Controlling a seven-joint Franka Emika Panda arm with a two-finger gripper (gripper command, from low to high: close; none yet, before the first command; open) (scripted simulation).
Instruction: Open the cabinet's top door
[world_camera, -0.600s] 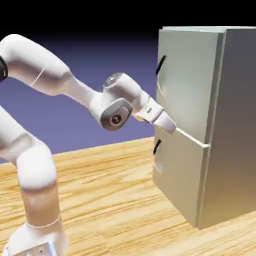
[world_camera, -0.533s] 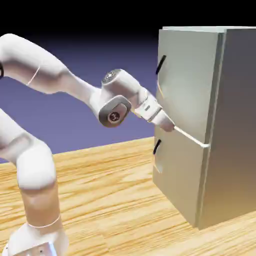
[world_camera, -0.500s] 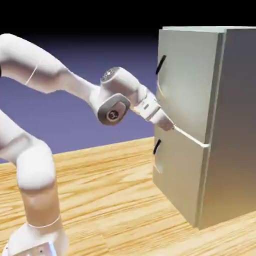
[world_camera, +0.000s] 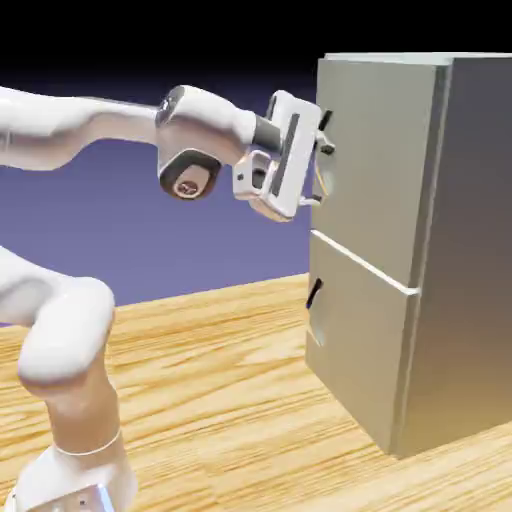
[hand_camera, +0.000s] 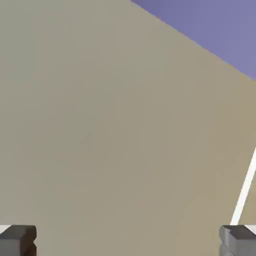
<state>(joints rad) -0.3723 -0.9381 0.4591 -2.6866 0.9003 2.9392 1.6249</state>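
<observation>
Currently, the end effector (world_camera: 320, 173) is at the top door (world_camera: 376, 165) of the cabinet (world_camera: 470, 260), on the side of the panel where its handle is. Its two fingers are spread wide, one above the other in the exterior view, and nothing shows between their tips in the hand view. The upper finger is right by the short black handle (world_camera: 325, 124) of the top door, overlapping its lower part in the exterior view; whether they touch, one cannot tell. The lower finger is near the left edge of the same panel.

The cabinet stands upright on the wooden tabletop (world_camera: 215, 400), at the exterior view's right. Its top door is closed, sitting above the shorter lower door (world_camera: 358, 345), which is closed too. A thin white line runs between the two panels, and the lower door has its own slanted black handle (world_camera: 315, 294), below the end effector and apart from it.

The white arm (world_camera: 75, 325) rises at the exterior view's left, and its upper part stretches across toward the cabinet. In the hand view, the plain grey-beige door surface fills most of the picture, with the blue-violet backdrop (hand_camera: 215, 25) in the top right corner and a white strip (hand_camera: 243, 190) at the lower right.
</observation>
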